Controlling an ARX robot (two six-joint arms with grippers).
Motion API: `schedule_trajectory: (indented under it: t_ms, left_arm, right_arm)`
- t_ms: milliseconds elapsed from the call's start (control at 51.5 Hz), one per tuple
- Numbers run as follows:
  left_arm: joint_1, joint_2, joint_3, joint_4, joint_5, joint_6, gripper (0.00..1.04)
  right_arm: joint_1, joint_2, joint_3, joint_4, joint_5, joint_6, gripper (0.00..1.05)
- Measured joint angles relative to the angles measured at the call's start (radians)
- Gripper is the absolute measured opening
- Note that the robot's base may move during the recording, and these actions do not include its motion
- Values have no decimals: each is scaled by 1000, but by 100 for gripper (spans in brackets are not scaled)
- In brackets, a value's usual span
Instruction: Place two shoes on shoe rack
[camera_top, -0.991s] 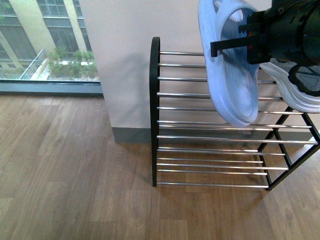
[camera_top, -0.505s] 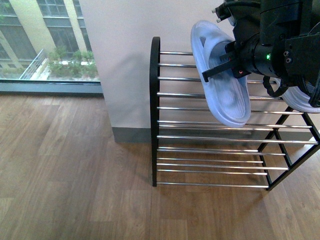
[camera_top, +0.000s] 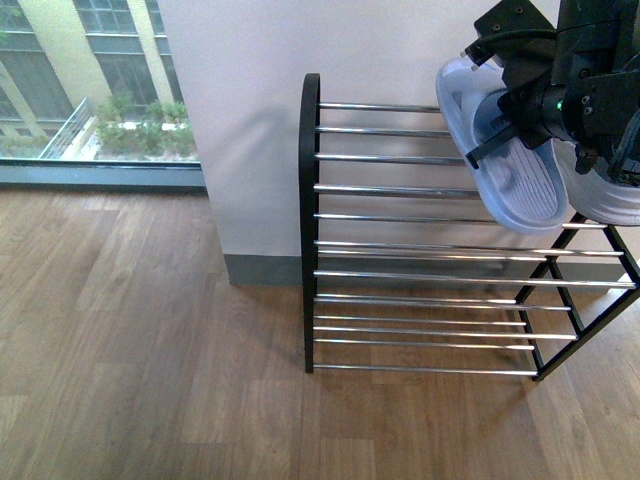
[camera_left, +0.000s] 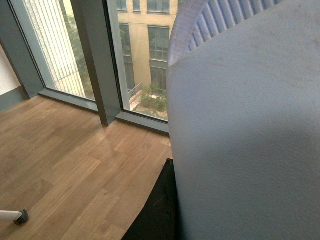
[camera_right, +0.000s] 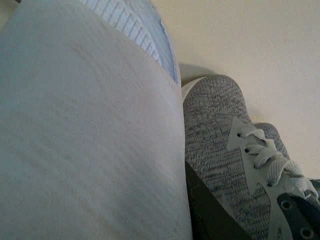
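Note:
The shoe rack (camera_top: 310, 220) stands against the white wall, black frame with chrome rods. A pale blue slide slipper (camera_top: 510, 165) hangs tilted, toe down, over the right part of its top tier, clamped by black arms (camera_top: 570, 95) crowded at the upper right. In the left wrist view a slipper (camera_left: 245, 140) fills the picture beside a black finger (camera_left: 159, 210). In the right wrist view a slipper (camera_right: 85, 135) lies against a dark finger (camera_right: 212, 215), with a grey knit sneaker (camera_right: 225, 145) right beside it. A white sole (camera_top: 608, 200) shows on the rack's right end.
Wooden floor (camera_top: 140, 350) spreads to the left and front of the rack. A floor-length window (camera_top: 90, 90) and its grey frame (camera_left: 92, 55) are to the left. The rack's lower tiers (camera_top: 420, 330) show bare rods. A small dark wheel (camera_left: 12, 216) rests on the floor.
The slipper and the arms have moved right and back, from over the rack's middle to its right end beside the white sole. The slipper now hides the sneaker more.

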Motion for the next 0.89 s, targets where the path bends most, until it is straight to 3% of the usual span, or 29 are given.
schedule_trajectory:
  t_ms: [291,525,894]
  left_arm:
    - [0,0,0,0,0,0,2]
    - [0,0,0,0,0,0,2]
    - [0,0,0,0,0,0,2]
  right_arm:
    - [2,63,108,-86,34,7,1]
    - [-8,109,200,-216,77,119,1]
    - [-24,146,282,-253,125,185,1]
